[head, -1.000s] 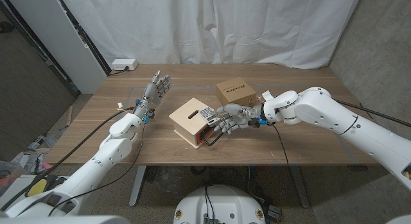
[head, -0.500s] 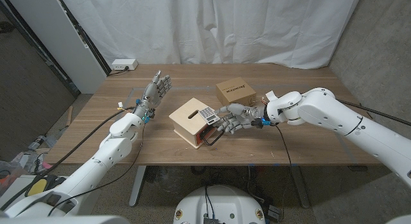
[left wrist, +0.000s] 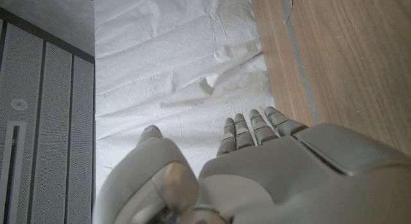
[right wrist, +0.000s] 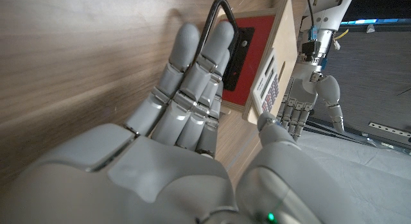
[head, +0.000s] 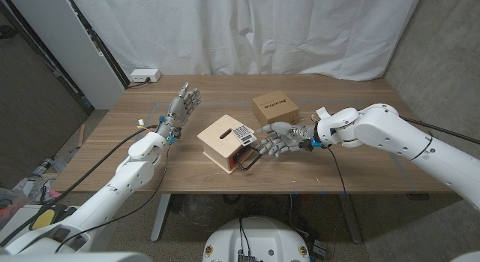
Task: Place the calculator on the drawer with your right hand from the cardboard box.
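From the head camera: calculator lying on top of the small wooden drawer at mid-table, near its right edge. Right hand just beside the drawer's red front, fingers closed, at the black handle. Cardboard box standing just behind that hand. Left hand raised well to the left, fingers apart, holding nothing.

Along the left wrist: left hand with fingers extended toward a white curtain, gripping nothing.

Along the right wrist: right hand closed, fingertips at the handle; calculator on the drawer.
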Action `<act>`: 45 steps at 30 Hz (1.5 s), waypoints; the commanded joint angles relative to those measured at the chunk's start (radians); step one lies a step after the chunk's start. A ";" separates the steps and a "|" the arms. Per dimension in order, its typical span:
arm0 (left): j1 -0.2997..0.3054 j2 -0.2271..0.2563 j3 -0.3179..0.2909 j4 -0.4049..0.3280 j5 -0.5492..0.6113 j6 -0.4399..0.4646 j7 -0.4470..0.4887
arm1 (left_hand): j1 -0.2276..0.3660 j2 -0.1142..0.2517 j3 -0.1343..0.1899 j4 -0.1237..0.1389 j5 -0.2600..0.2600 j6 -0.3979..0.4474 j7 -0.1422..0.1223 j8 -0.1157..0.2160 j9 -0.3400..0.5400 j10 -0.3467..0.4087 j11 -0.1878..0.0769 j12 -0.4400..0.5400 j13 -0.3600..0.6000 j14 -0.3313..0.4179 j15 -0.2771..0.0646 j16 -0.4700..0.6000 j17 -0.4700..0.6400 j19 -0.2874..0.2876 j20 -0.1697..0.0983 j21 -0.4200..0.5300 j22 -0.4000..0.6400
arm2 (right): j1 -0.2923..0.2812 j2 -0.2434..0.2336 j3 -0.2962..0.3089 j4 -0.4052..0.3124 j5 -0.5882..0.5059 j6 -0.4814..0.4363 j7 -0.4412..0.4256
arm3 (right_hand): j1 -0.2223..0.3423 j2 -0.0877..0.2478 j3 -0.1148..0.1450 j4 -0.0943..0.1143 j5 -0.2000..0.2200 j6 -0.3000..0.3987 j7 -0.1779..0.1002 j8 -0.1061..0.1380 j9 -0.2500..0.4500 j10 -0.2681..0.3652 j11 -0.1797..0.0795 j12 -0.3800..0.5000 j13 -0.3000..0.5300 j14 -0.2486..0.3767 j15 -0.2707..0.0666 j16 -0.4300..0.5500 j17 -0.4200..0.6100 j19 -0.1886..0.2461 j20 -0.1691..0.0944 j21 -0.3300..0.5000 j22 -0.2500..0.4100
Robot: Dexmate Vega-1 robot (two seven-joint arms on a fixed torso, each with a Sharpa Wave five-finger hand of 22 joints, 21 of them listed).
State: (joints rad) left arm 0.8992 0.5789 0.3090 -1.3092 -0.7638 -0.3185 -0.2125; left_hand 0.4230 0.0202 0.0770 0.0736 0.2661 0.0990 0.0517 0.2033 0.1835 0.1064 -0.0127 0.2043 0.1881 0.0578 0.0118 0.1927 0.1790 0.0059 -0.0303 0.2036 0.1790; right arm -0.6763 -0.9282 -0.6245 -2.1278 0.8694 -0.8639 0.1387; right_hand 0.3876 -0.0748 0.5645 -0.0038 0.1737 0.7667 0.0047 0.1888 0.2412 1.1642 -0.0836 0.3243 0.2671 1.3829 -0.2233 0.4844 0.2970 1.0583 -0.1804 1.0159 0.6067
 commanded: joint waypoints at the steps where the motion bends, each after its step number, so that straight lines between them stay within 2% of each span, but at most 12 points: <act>1: 0.004 0.008 -0.001 -0.018 0.005 0.009 0.014 | 0.002 0.008 -0.003 -0.002 -0.001 0.013 0.001 -0.002 0.006 0.009 0.004 -0.001 0.003 0.009 0.001 -0.002 0.006 0.002 -0.004 -0.002 0.002 | -0.047 -0.036 0.053 -0.016 0.016 0.030 -0.040 | -0.012 0.002 0.006 0.007 -0.001 -0.002 -0.002 0.006 0.001 -0.007 0.001 -0.003 0.006 -0.005 0.000 0.001 0.001 0.003 -0.035 -0.003 0.000; 10: -0.001 0.012 0.000 -0.025 0.010 0.016 0.020 | 0.003 0.008 -0.004 -0.002 -0.001 0.014 0.003 -0.002 0.006 0.010 0.005 -0.001 0.003 0.009 0.002 -0.002 0.006 0.002 -0.004 -0.002 0.002 | -0.107 -0.072 0.114 -0.047 0.024 0.067 -0.113 | -0.016 0.001 0.009 0.007 0.000 -0.006 -0.004 0.007 -0.002 -0.016 0.005 -0.006 0.006 -0.009 0.000 -0.002 0.001 0.002 -0.036 -0.008 -0.003; 18: -0.006 0.015 0.004 -0.030 0.013 0.024 0.021 | 0.003 0.009 -0.005 -0.002 -0.002 0.014 0.002 -0.003 0.006 0.009 0.002 -0.002 0.003 0.009 0.003 -0.002 0.006 0.002 -0.005 -0.002 0.002 | -0.190 -0.099 0.177 -0.073 0.039 0.132 -0.180 | -0.021 -0.005 0.011 0.006 0.000 -0.012 -0.009 0.008 -0.006 -0.040 0.007 -0.014 0.006 -0.019 0.002 -0.009 0.000 -0.011 -0.035 -0.026 -0.019; 24: -0.009 0.019 0.008 -0.034 0.016 0.032 0.019 | 0.004 0.009 -0.007 -0.002 -0.003 0.014 0.002 -0.003 0.006 0.009 0.001 -0.002 0.003 0.009 0.002 -0.002 0.006 0.001 -0.004 -0.002 0.002 | -0.254 -0.112 0.225 -0.088 0.054 0.186 -0.230 | -0.038 -0.012 0.006 0.005 -0.002 -0.029 -0.017 0.010 -0.011 -0.099 0.025 -0.031 0.006 -0.095 0.014 -0.055 -0.001 -0.048 -0.036 -0.085 -0.092; 29: -0.010 0.021 0.011 -0.039 0.017 0.037 0.018 | 0.004 0.010 -0.007 -0.002 -0.003 0.014 0.001 -0.003 0.006 0.009 0.002 -0.002 0.003 0.010 0.002 -0.002 0.006 0.001 -0.004 -0.002 0.002 | -0.320 -0.128 0.275 -0.092 0.065 0.255 -0.258 | -0.046 -0.005 -0.001 0.003 -0.002 -0.049 -0.022 0.008 -0.013 -0.151 0.028 -0.045 0.004 -0.136 0.029 -0.078 0.011 -0.074 -0.034 -0.120 -0.143; 35: -0.006 0.030 0.011 -0.048 0.018 0.045 0.019 | 0.005 0.010 -0.008 -0.002 -0.003 0.014 0.001 -0.003 0.006 0.009 0.002 -0.002 0.003 0.010 0.002 -0.002 0.006 0.001 -0.004 -0.002 0.002 | -0.363 -0.138 0.302 -0.092 0.063 0.307 -0.270 | -0.048 0.004 -0.003 0.002 -0.002 -0.058 -0.028 0.008 -0.014 -0.174 0.032 -0.049 0.004 -0.157 0.039 -0.091 0.017 -0.084 -0.034 -0.129 -0.160; 38: -0.003 0.035 0.010 -0.054 0.017 0.050 0.019 | 0.005 0.011 -0.009 -0.002 -0.004 0.014 0.001 -0.003 0.006 0.009 0.002 -0.002 0.003 0.010 0.002 -0.002 0.006 0.001 -0.004 -0.002 0.002 | -0.384 -0.130 0.314 -0.092 0.062 0.335 -0.289 | -0.050 0.010 -0.007 0.001 -0.002 -0.075 -0.028 0.006 -0.015 -0.195 0.041 -0.053 0.005 -0.186 0.054 -0.107 0.022 -0.103 -0.027 -0.144 -0.182; 45: 0.013 0.043 0.005 -0.066 0.006 0.057 0.017 | 0.005 0.011 -0.010 -0.002 -0.004 0.013 0.001 -0.003 0.006 0.009 0.004 -0.002 0.003 0.009 0.002 -0.003 0.006 0.002 -0.004 -0.001 0.002 | -0.448 -0.101 0.339 -0.080 0.027 0.456 -0.311 | -0.050 0.022 -0.012 -0.005 -0.001 -0.104 -0.036 0.004 -0.017 -0.231 0.040 -0.058 0.005 -0.233 0.078 -0.137 0.028 -0.139 -0.009 -0.169 -0.224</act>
State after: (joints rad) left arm 0.8944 0.6085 0.3181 -1.3581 -0.7470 -0.2735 -0.1934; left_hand 0.4229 0.0202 0.0730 0.0696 0.2623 0.1027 0.0554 0.2033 0.1835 0.1117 -0.0073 0.2044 0.1881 0.0577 0.0118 0.1927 0.1790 0.0059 -0.0303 0.2036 0.1790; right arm -1.0313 -1.0520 -0.3338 -2.2157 0.9290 -0.5656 -0.1287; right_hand 0.3331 -0.0638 0.5558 -0.0040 0.1737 0.6769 -0.0274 0.1927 0.2228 0.9441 -0.0434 0.2690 0.2692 1.1647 -0.1478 0.3555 0.3183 0.9332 -0.1309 0.8572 0.3932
